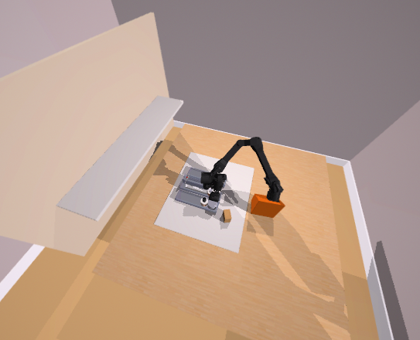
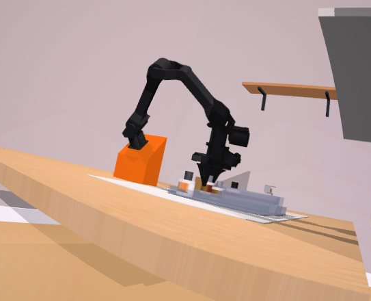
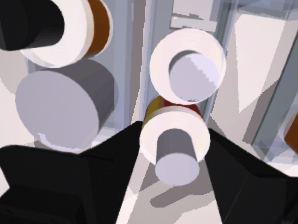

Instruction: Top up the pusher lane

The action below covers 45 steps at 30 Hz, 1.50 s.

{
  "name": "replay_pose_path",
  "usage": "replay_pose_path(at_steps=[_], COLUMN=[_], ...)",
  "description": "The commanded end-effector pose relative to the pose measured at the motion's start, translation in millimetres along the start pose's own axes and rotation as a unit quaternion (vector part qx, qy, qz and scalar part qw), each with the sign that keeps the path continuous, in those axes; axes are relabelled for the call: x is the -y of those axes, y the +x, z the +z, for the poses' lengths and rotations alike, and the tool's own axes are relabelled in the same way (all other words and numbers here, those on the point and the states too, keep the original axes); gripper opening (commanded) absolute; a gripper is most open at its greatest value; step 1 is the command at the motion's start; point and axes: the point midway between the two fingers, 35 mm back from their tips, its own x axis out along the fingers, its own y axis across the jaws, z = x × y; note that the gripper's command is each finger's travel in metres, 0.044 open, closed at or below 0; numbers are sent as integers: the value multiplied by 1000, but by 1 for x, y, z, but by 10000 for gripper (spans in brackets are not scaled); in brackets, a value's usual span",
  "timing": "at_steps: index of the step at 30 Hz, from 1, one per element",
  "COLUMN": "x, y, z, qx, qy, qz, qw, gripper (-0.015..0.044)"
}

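My gripper (image 3: pixel 172 130) (image 2: pixel 204 185) is shut on a jar (image 3: pixel 176 134) (image 2: pixel 209 187) with a white lid, a grey knob and a red and yellow band. It holds the jar upright at the front end of the middle lane. The jar in that lane (image 3: pixel 187 65) has a similar white lid and grey knob and stands directly behind the held one. In the wrist view their lids nearly meet; whether they touch is unclear. A pale piece (image 3: pixel 193 22) behind the lane jar may be the pusher. The front stop and the held jar's base are hidden.
A black-knobbed jar with an orange band (image 3: pixel 98 27) (image 1: pixel 204 201) stands in the neighbouring lane, near a grey cylinder (image 3: pixel 57 110). Another orange-banded item (image 3: pixel 292 135) is at the wrist view's right edge. A wooden block (image 1: pixel 227 215) lies on the white mat (image 1: pixel 199 232).
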Motion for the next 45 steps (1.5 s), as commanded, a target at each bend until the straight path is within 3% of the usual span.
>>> replay_pose_path(at_steps=[1, 45], x=[1, 2], y=[0, 13], z=[5, 2], qx=[9, 9], qy=[6, 6], qz=[-4, -4], qw=[1000, 1000], gripper=[0, 0])
